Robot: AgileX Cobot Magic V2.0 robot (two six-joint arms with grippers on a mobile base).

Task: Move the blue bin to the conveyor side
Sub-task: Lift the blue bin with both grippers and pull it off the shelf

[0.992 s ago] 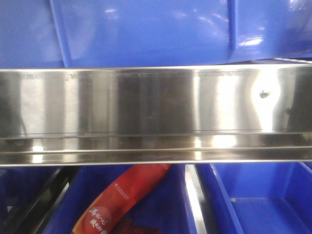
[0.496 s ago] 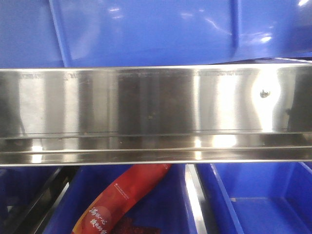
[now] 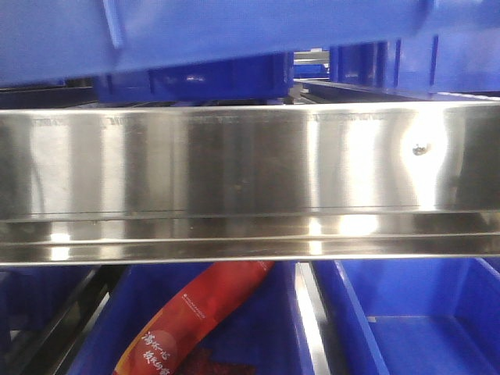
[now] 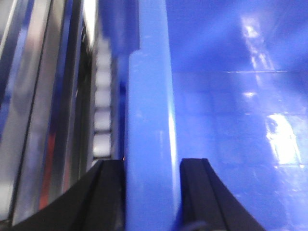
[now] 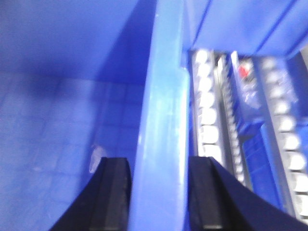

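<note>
Firstly, the front view. The blue bin fills the top edge of the picture, above the steel rail, and its lower edge runs at a slant. A gap shows between bin and rail, and other blue crates can be seen through that gap, beyond the rail. Below the rail stand further blue bins, one holding a red snack packet; these are not the item to be moved.

Left wrist view: the left claw straddles the bin's thick rim, one black finger on each side and pressed against the wall, so it is gripping the bin. A row of white rollers runs just outside that wall.

Right wrist view: the right claw is closed on the opposite rim in the same way, with rollers beside it.

Assessment: the bin appears grasped by both arms and held clear of the rail, so pick-up is judged done. Carrying it across and setting it down remain.

Limits: no conveyor belt appears in any view, so the distance left cannot be judged. Both wrist pictures are blurred. The bin's full outline is cut off, and whether it holds anything cannot be confirmed.
</note>
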